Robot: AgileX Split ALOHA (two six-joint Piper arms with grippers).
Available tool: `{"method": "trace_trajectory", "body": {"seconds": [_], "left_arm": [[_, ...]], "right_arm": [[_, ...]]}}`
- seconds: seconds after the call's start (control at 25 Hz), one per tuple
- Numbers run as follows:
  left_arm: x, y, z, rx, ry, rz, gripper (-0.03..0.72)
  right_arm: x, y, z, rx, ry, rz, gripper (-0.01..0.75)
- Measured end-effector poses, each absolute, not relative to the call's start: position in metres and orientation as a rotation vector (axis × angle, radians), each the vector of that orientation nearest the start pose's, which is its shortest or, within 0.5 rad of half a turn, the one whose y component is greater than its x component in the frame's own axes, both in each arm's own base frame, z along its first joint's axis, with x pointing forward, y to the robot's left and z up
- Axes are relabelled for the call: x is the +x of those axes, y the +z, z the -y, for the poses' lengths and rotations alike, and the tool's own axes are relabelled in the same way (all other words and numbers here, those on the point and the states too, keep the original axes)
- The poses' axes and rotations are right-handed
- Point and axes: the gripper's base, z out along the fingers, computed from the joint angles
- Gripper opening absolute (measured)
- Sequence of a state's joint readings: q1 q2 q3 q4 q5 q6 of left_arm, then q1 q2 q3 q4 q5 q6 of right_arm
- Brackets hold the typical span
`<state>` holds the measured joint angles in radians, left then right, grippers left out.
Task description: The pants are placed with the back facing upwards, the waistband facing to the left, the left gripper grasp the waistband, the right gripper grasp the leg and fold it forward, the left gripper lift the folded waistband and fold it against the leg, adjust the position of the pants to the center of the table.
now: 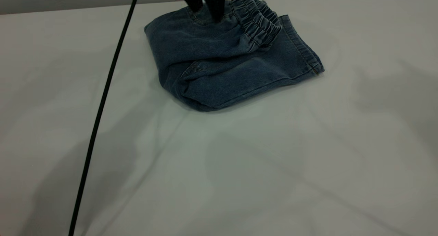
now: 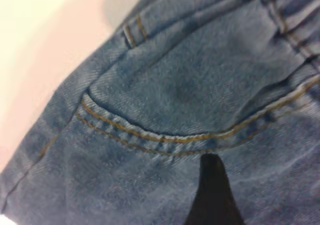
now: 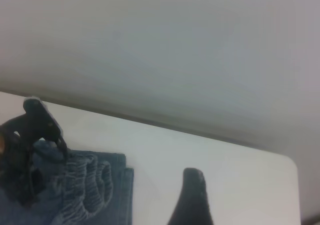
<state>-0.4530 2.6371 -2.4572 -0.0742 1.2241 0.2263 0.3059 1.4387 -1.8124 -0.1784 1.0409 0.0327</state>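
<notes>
Pressing onto the folded pants (image 1: 219, 61) beside the waistband (image 1: 260, 22), left end effector (image 1: 205, 7), fingers slightly apart.

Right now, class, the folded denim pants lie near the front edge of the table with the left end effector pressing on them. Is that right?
Not quite. The exterior view shows the pants near the table's far edge, not the front. The left end effector is indeed down on them.
</notes>
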Motion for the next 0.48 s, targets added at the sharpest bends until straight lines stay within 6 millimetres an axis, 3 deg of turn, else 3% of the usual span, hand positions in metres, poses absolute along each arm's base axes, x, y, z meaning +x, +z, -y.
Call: {"method": "trace_trajectory", "body": {"seconds": [0.2,0.48], "left_arm": [[0.483,0.111,0.249,0.825,-0.185,-2.797,0.454],[0.485,0.102,0.272,0.694,-0.249,-2.711,0.454]], "right_arm": [[0.282,0.491,-0.075,-0.298,-0.019,-2.111,0.498],[0.282,0.491,-0.075,-0.298,-0.015,-2.114,0.498]]}}
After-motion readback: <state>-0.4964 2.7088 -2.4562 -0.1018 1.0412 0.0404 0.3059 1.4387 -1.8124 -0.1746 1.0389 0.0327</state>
